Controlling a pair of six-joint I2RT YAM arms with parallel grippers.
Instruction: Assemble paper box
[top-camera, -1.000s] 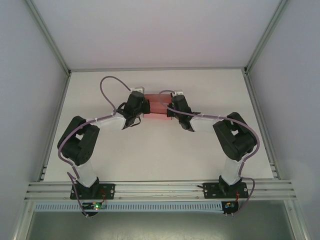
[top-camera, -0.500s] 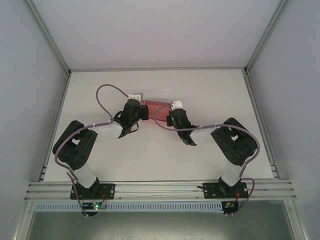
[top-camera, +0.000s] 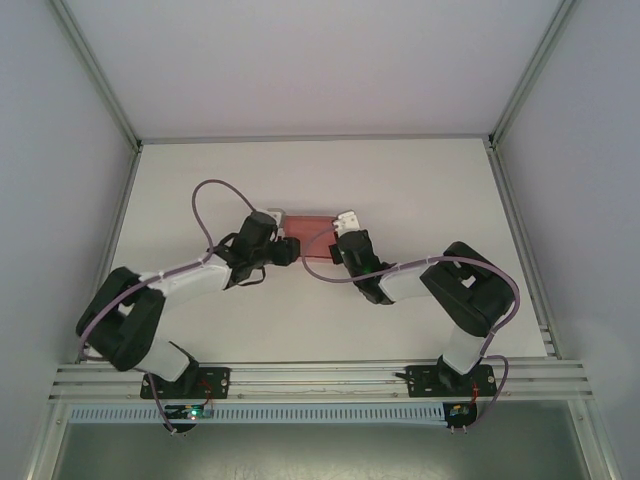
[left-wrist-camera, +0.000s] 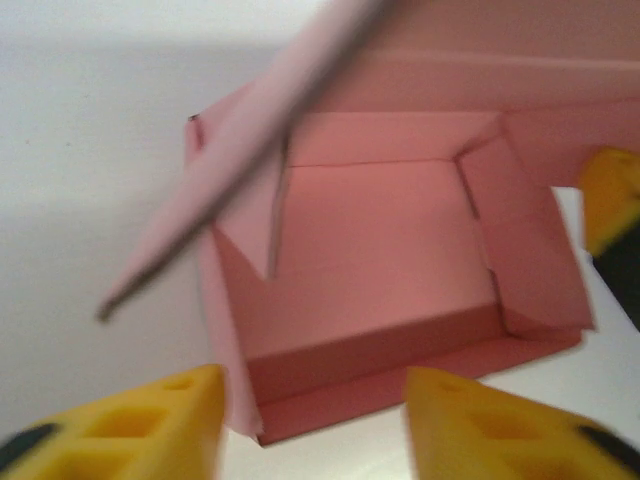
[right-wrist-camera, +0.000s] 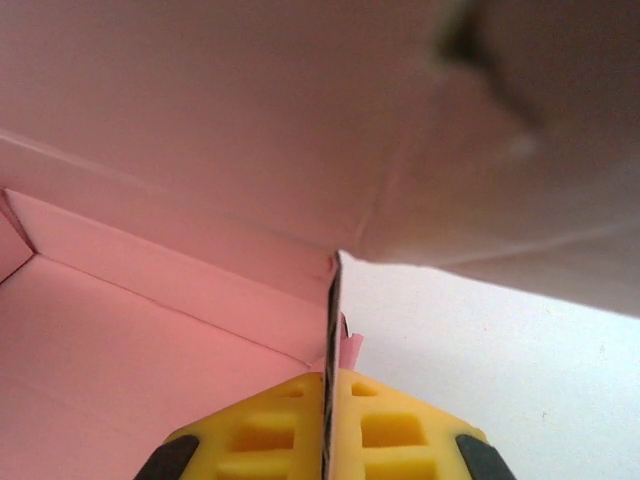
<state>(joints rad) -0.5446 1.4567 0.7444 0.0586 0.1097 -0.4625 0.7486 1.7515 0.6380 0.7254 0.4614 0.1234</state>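
The box (top-camera: 308, 232) lies at the far middle of the white table (top-camera: 420, 190), between the 2 arms. It is partly made. In the left wrist view it is a shallow open tray with its side walls standing, and a long lid flap (left-wrist-camera: 240, 150) hangs slanted above the opening, not closed.

The right claw (right-wrist-camera: 327, 390) is pressed together on 1 thin wall (right-wrist-camera: 331, 300) of the box, and the card edge runs exactly between its 2 fingers. I think this grip is there to stop the light box from sliding while the other arm works on it.

The left claw (left-wrist-camera: 315, 390) stands apart with nothing between its fingers (left-wrist-camera: 160, 425). It sits just in front of the near wall, facing into the tray. From there it probably has to reach the lid flap and fold it down. The card is thin, so a hard push could bend it or twist the box around the 1 pinched wall.
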